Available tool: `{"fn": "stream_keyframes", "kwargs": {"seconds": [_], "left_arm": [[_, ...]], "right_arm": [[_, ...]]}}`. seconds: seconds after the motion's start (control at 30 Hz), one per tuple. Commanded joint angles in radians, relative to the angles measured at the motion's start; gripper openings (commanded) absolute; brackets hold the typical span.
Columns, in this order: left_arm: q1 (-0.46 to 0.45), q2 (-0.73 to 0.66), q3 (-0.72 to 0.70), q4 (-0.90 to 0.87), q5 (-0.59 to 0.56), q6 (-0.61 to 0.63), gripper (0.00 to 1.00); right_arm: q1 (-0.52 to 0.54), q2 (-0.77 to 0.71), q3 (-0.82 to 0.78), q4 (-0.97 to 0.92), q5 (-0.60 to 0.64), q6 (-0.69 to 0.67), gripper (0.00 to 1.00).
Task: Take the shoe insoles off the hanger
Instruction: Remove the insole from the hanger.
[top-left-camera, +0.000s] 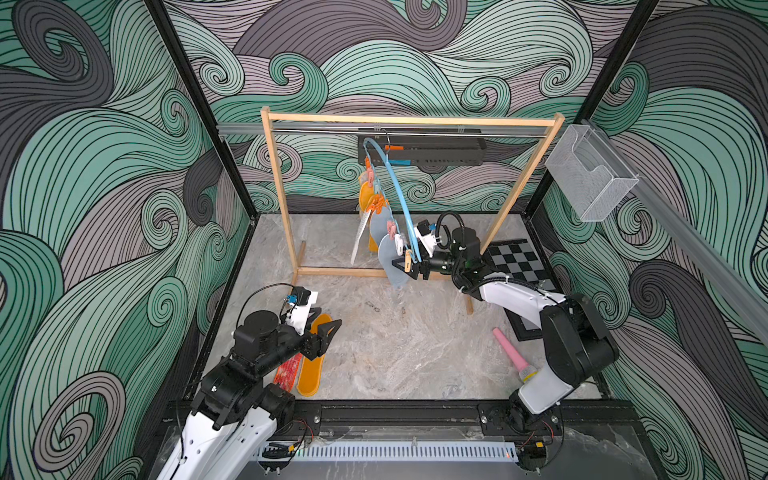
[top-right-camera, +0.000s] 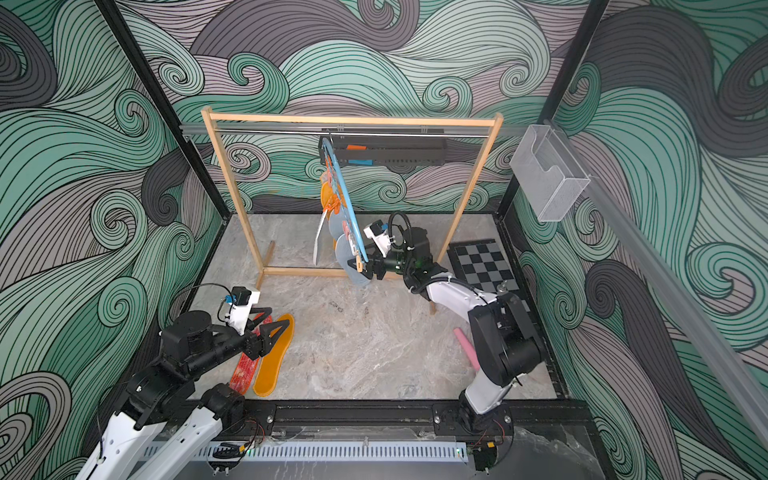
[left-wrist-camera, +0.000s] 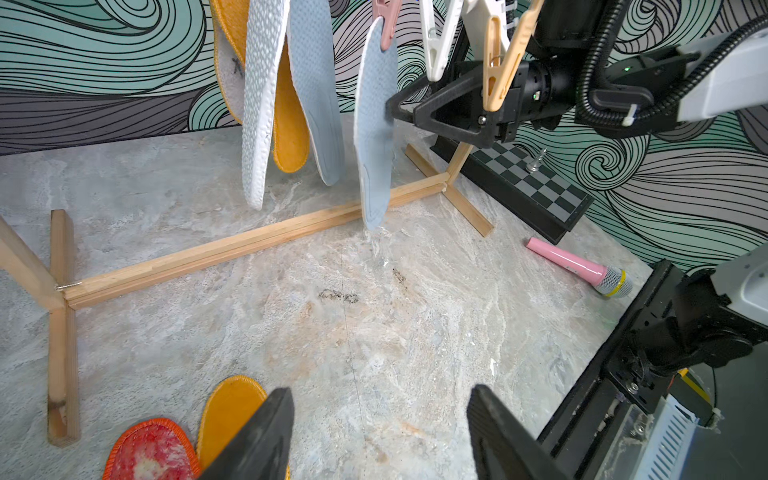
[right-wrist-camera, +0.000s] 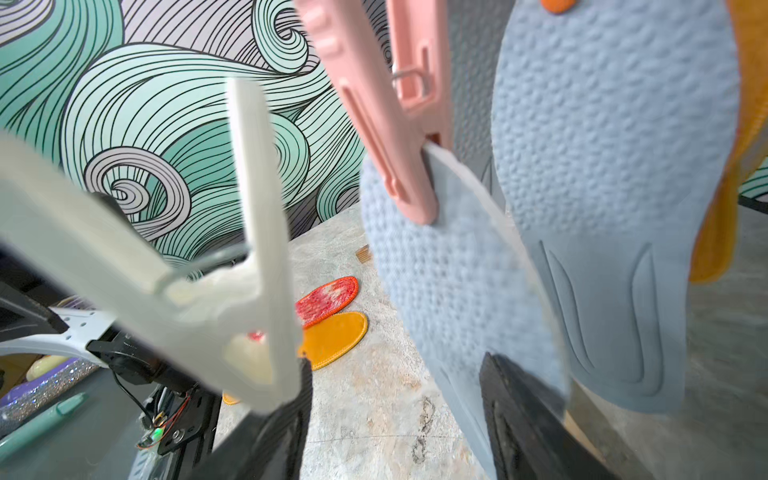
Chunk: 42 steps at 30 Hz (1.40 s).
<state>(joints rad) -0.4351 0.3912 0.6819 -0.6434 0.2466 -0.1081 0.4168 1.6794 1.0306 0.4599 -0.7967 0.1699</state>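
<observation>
Near the front-left corner of the surface, the left tool (left-wrist-camera: 380, 392) hovers with jaws wide and nothing between them, high above two freed insoles: a red mottled one (top-left-camera: 287, 370) and an orange one (top-left-camera: 311, 374), lying side by side, apparently parked out of the working area.

At mid-back stands the rack (top-left-camera: 411, 120), from whose rod the blue hanger (top-left-camera: 399, 195) hangs by its hook, turned so that one end dips toward the front. At least five insoles hang clipped to it, among them a white dotted one (left-wrist-camera: 259, 104), an orange one (left-wrist-camera: 291, 137) and two grey-blue ones (left-wrist-camera: 316, 104). The nearer grey-blue insole (left-wrist-camera: 374, 137) dangles from a pink clip (right-wrist-camera: 374, 124), heel down and clear of the surface.

Just right of it, the right tool (top-left-camera: 409, 270) reaches in level with jaws apart, the insole's edge in the gap but not pinched; contact cannot be told. A white clip (left-wrist-camera: 436, 54) and a tan clip (left-wrist-camera: 498, 70) hang empty against the tool. This looks like the line-up for pulling the third insole.

A chessboard (top-left-camera: 519, 262) and a pink mic (top-left-camera: 511, 353) lie along the right edge, outside the job.
</observation>
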Motion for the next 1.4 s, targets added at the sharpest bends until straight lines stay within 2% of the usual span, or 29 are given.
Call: {"fn": "stream_keyframes", "kwargs": {"seconds": [0.0,0.1,0.3,0.57,0.83,0.93,1.07,1.37], "left_arm": [[-0.011,0.005,-0.001,-0.006,-0.007,0.002,0.67],[-0.014,0.007,-0.001,-0.006,-0.006,0.004,0.67],[-0.020,0.008,0.000,-0.006,-0.009,0.004,0.67],[-0.024,0.014,0.000,-0.005,-0.007,0.004,0.67],[-0.026,0.014,-0.001,-0.007,-0.009,0.005,0.67],[-0.028,0.013,0.000,-0.007,-0.010,0.005,0.67],[-0.031,0.014,-0.001,-0.009,-0.013,0.005,0.67],[-0.033,0.016,-0.001,-0.010,-0.020,0.005,0.67]], "right_arm": [[-0.008,0.043,0.036,0.000,-0.076,-0.047,0.63],[-0.009,0.082,0.060,-0.001,-0.096,-0.038,0.57],[-0.021,0.102,0.050,0.009,-0.068,-0.045,0.56],[-0.068,0.107,0.018,0.046,-0.026,-0.032,0.65],[-0.030,0.151,0.059,0.032,-0.109,-0.092,0.69],[-0.012,0.177,0.086,0.019,-0.134,-0.097,0.67],[0.008,0.193,0.099,0.028,-0.178,-0.099,0.59],[0.017,0.176,0.071,0.051,-0.214,-0.079,0.12]]}}
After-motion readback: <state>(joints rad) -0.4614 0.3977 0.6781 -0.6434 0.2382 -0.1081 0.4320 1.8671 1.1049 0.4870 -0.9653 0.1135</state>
